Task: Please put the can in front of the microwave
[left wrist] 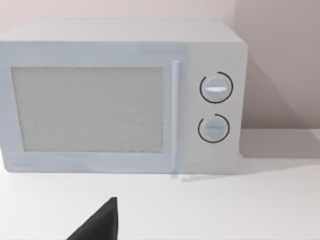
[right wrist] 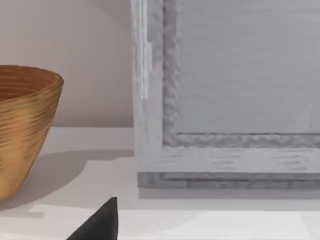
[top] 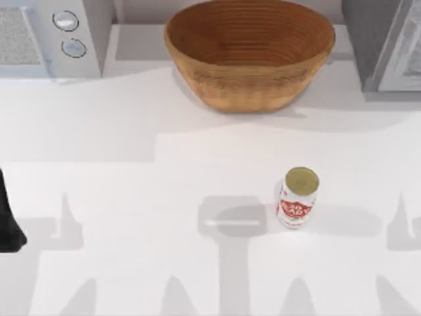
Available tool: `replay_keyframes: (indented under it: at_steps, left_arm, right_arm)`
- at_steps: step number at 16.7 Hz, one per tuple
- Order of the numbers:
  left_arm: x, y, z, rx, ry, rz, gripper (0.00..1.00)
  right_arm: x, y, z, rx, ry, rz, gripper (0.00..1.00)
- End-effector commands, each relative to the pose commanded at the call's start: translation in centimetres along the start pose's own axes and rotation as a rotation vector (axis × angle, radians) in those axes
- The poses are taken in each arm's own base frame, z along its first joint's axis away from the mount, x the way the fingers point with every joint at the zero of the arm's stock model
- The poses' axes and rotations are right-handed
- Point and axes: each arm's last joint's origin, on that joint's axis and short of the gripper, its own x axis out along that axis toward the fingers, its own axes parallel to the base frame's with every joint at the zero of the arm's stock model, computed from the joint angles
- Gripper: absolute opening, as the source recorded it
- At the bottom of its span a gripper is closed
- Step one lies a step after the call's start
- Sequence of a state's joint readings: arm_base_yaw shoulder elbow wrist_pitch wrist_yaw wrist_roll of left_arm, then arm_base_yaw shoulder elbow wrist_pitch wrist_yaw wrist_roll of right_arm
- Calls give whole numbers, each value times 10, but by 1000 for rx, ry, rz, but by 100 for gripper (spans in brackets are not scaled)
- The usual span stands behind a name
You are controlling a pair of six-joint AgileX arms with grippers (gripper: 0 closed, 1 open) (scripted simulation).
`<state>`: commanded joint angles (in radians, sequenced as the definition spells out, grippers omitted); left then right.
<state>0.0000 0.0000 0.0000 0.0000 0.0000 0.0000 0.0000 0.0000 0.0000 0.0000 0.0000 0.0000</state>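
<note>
The can (top: pixel 297 197), a small white tin with a red label and a dull gold lid, stands upright on the white table, right of centre and towards the front. The microwave (top: pixel 52 39) sits at the back left, light grey-white with two round silver dials; the left wrist view faces its speckled door window (left wrist: pixel 87 109). The table in front of it is bare. My left gripper (top: pixel 8 220) is a dark shape at the table's left edge, far from the can, and a dark part of it (left wrist: pixel 100 225) shows in the left wrist view. A dark part of my right gripper (right wrist: pixel 100 225) shows in the right wrist view.
A large wicker bowl (top: pixel 250 49) stands at the back centre, behind the can. A darker grey appliance (top: pixel 388 43) without dials fills the back right corner, and the right wrist view (right wrist: pixel 230 95) looks at its front.
</note>
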Motion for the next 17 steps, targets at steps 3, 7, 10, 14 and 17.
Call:
replay_keyframes:
  at_steps: [3,7,10,14,17]
  left_arm:
    - [0,0,2,0,5,-4,100]
    - [2,-6,29,-4,84,-55,100]
    - [12,-15,66,-1,200,-127,100]
    - [46,-39,122,24,409,-249,100]
    - [87,-73,156,69,593,-347,100]
  right_arm:
    - [0,0,0,0,0,0,100]
    - [0,0,0,0,0,0,100]
    - [0,0,0,0,0,0,100]
    - [0,0,0,0,0,0,100]
    - [0,0,0,0,0,0,100]
